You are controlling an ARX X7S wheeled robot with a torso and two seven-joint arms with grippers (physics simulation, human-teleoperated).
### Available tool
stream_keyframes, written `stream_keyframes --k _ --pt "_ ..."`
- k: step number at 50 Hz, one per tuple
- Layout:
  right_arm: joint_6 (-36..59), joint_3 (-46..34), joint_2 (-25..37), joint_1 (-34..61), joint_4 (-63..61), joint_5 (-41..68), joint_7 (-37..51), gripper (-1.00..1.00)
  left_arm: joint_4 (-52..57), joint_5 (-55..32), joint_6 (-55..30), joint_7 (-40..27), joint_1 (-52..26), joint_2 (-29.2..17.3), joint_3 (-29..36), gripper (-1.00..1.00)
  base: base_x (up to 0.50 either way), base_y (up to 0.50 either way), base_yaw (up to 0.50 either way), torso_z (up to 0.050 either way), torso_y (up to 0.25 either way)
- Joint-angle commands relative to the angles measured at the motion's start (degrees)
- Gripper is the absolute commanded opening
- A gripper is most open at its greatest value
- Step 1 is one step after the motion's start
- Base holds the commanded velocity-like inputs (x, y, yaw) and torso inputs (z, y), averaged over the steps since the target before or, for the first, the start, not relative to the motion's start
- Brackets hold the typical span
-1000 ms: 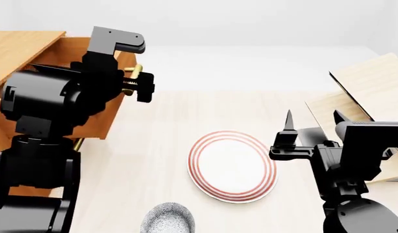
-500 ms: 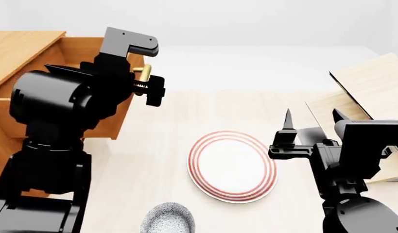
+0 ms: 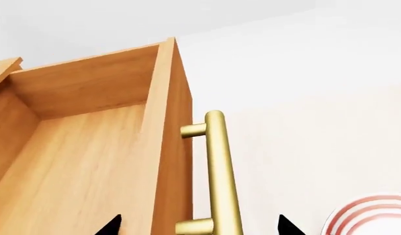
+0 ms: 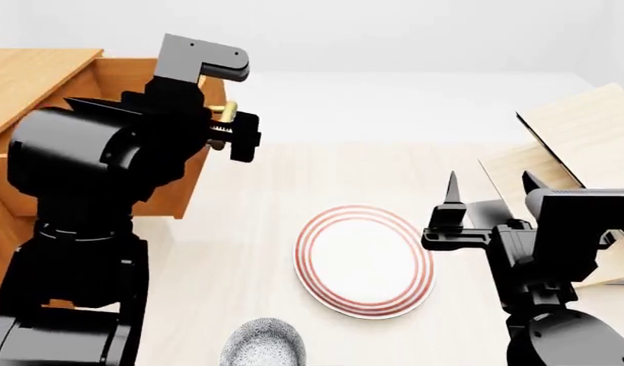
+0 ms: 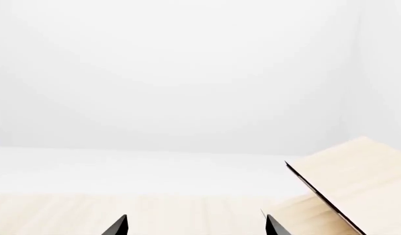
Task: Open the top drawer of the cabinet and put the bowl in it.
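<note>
Left arm raised and bent, its gripper spread wide with the fingertips well apart. Right arm held low, its gripper likewise parted, two pointed fingertips aimed up and forward, nothing between them.

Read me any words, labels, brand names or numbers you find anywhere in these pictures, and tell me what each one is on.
None: no view shows any text.
The top drawer, its brass handle, the plate, the bowl and the pale wooden rack carry only wood grain, red rings or speckles.
</note>
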Motion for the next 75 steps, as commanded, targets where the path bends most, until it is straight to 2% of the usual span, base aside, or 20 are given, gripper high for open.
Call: stream_keyframes --k 1,13,19,27,33,40,50,56,66,75 --pt "-0.6 -0.4 -0.1 -0.1 0.5 -0.2 0.0 1.00 1.9 -12.3 1.4 2.7 -7.1 2.5 -4.1 1.00 0.00 0.00 0.00 0.000 0.000" --pt "-0.1 -0.5 0.1 0.1 -0.2 0.2 0.4 1.00 8.1 -16.8 -3.7 -0.3 -12.9 0.4 -10.1 1.00 0.00 0.00 0.00 0.000 0.001" --pt "-0.2 -0.7 0.1 0.2 -0.2 0.2 0.5 1.00 12.9 -37.5 -3.8 -11.8 -11.7 -3.8 -10.7 1.00 0.00 0.00 0.00 0.000 0.000" --pt "0.0 -1.0 0.1 0.3 -0.4 0.3 0.8 1.00 24.3 -63.8 -3.5 -24.7 -4.5 -7.4 -10.6 1.00 0.00 0.00 0.00 0.000 0.000" --pt "0.0 -1.3 0.0 0.4 -0.4 0.3 0.9 1.00 30.8 -77.2 -1.7 -32.2 1.0 -8.9 -10.0 1.00 0.00 0.00 0.00 0.000 0.000" --pt "-0.1 -1.2 0.1 0.2 -0.5 0.5 1.0 1.00 37.7 -85.8 1.0 -35.9 7.1 -10.9 -9.2 1.00 0.00 0.00 0.00 0.000 0.000" --pt "-0.6 -0.8 0.2 -0.2 -0.4 0.7 1.1 1.00 46.4 -90.6 2.6 -36.5 15.4 -13.2 -8.5 1.00 0.00 0.00 0.00 0.000 0.000" --pt "-0.9 -0.5 0.3 -0.5 -0.3 0.8 1.1 1.00 49.6 -89.0 1.4 -33.8 21.8 -14.2 -10.0 1.00 0.00 0.00 0.00 0.000 0.000" --pt "-2.2 -0.6 0.2 -1.1 0.9 0.3 0.7 1.00 54.5 -74.0 -1.8 -18.8 35.2 -15.7 -14.7 1.00 0.00 0.00 0.00 0.000 0.000" --pt "-2.2 -0.9 0.2 -1.1 0.8 0.3 0.9 1.00 57.2 -58.5 2.2 -6.8 44.4 -19.2 -12.2 1.00 0.00 0.00 0.00 0.000 0.000"
